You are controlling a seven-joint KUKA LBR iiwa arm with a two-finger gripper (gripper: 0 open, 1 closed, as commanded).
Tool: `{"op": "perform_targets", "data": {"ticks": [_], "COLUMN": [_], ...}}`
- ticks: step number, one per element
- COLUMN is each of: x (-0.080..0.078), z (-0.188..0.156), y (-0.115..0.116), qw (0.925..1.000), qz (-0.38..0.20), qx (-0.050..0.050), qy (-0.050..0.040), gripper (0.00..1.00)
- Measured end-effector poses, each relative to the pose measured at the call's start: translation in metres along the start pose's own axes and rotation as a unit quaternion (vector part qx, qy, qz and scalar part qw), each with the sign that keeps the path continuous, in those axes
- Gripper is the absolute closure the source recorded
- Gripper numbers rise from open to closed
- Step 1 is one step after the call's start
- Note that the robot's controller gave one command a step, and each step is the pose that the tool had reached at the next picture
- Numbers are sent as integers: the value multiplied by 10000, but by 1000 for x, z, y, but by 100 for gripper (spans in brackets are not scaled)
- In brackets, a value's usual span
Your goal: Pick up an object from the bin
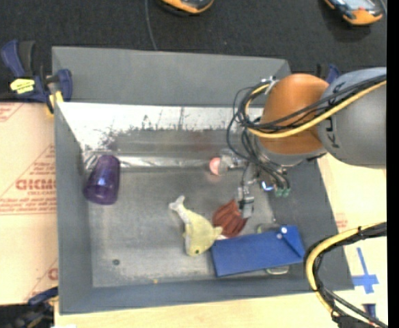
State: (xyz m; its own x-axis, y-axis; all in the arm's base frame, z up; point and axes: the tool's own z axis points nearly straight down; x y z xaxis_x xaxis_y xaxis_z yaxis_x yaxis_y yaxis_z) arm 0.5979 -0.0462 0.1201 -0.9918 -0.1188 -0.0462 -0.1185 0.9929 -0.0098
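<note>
The dark red lump point(228, 219) is lying right of centre on the floor of the bin point(73, 238), with the gripper point(246, 200) hanging at its upper right edge. I cannot tell whether the gripper is clenched or released. A blue flat box point(257, 253) is lying just beside the lump, and a pale yellow toy fish point(197, 232) is lying to its left.

Dark letters, seemingly "KU", stand on the grey arm point(356, 128) just right of its orange cover point(292, 108); the rest is cut off.

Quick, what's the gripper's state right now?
Gripper: cannot be told; it is right above the dark red thing.
</note>
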Motion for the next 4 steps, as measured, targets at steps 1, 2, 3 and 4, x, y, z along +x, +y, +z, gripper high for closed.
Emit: {"op": "perform_targets", "data": {"ticks": [1, 2, 3, 4], "x": [-6, 24, 49, 60], "z": [1, -7, -25, -26], "y": [-1, 17, 16, 38], "qw": [10000, 9997, 9995, 9994], "qz": [-19, -159, -282, -300], "qx": [-17, 48, 40, 54], "qy": [42, -167, -148, -157], "gripper": [0, 0, 0, 0]}}
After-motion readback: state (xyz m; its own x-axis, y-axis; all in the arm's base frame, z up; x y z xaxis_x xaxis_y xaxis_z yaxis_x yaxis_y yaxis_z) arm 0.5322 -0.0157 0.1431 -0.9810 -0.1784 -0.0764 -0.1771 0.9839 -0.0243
